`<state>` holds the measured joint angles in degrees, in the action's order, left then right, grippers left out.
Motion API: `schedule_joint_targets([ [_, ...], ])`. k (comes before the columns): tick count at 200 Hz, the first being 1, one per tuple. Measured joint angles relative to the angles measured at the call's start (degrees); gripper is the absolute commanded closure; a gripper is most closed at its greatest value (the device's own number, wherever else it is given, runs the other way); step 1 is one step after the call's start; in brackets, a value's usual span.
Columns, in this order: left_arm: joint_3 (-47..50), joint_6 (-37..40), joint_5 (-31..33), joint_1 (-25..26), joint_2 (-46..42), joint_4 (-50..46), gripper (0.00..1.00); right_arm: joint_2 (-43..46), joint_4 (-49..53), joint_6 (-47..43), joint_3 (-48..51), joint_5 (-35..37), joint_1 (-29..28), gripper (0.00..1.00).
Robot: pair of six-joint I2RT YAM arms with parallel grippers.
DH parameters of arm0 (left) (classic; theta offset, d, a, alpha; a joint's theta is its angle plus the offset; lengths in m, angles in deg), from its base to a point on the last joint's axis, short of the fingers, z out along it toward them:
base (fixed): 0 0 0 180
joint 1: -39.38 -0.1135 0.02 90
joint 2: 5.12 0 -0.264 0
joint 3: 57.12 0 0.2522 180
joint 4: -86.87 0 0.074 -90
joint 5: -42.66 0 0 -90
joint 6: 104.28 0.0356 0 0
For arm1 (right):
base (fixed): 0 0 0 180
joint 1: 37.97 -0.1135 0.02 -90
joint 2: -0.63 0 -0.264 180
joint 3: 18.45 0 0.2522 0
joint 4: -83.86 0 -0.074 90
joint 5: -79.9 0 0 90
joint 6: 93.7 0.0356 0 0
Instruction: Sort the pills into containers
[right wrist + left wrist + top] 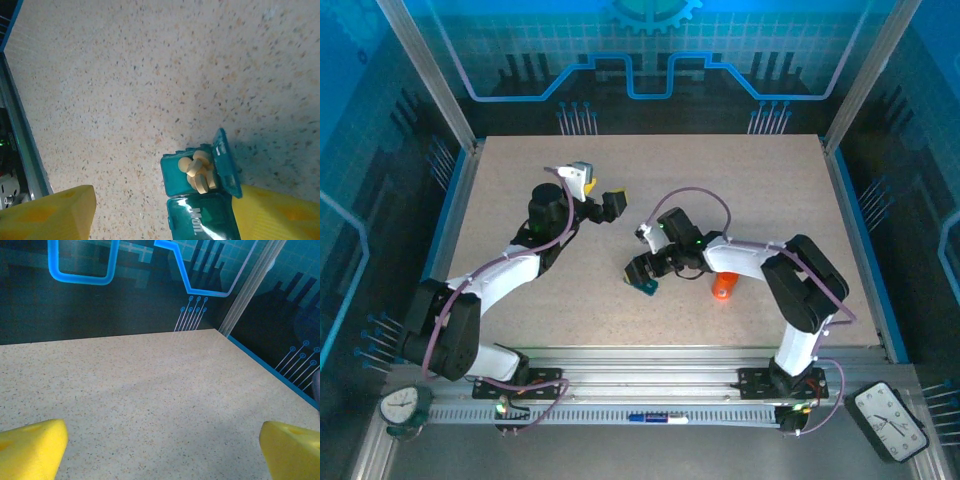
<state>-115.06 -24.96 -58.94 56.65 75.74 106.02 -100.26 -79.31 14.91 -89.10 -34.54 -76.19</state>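
Note:
The container, a dark-teal pill box (176, 176), lies on the speckled table. Its end compartment is open with the lid (226, 161) standing up. Several pale round pills (198, 172) are heaped inside. The neighbouring compartment, marked "Mon." (199, 220), is closed. My right gripper (160, 210) is open around the box: the right yellow finger (280, 212) is against the lid side, and the left finger (50, 215) stands well away. From above, the right gripper (642, 272) sits over the box (646, 288). My left gripper (161, 450) is open above bare table, at mid-left in the top view (598, 188).
An orange bottle (723, 286) sits just right of the pill box, beside the right forearm. The table's metal front rail (20, 140) runs some way below the right gripper in the top view. The back wall and a corner post (250, 285) lie ahead of the left gripper.

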Motion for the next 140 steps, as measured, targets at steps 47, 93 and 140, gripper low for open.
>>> schedule_joint_targets([
  [47, 0.0, -1.3, -1.0, -0.1, 0.0, -0.1, 0.01, 1.6, 6.3, -4.8, -2.1, 7.6, -0.8, 0.21],
  [93, 0.0, -2.6, -2.2, -0.3, 0.0, -0.1, 0.01, 1.6, 10.2, -9.0, -2.2, 12.8, -3.0, 0.19],
  [140, 0.0, -3.0, -2.8, -0.3, 0.0, -0.1, 0.01, 1.0, 10.2, -11.7, -0.5, 13.8, -4.7, 0.20],
])
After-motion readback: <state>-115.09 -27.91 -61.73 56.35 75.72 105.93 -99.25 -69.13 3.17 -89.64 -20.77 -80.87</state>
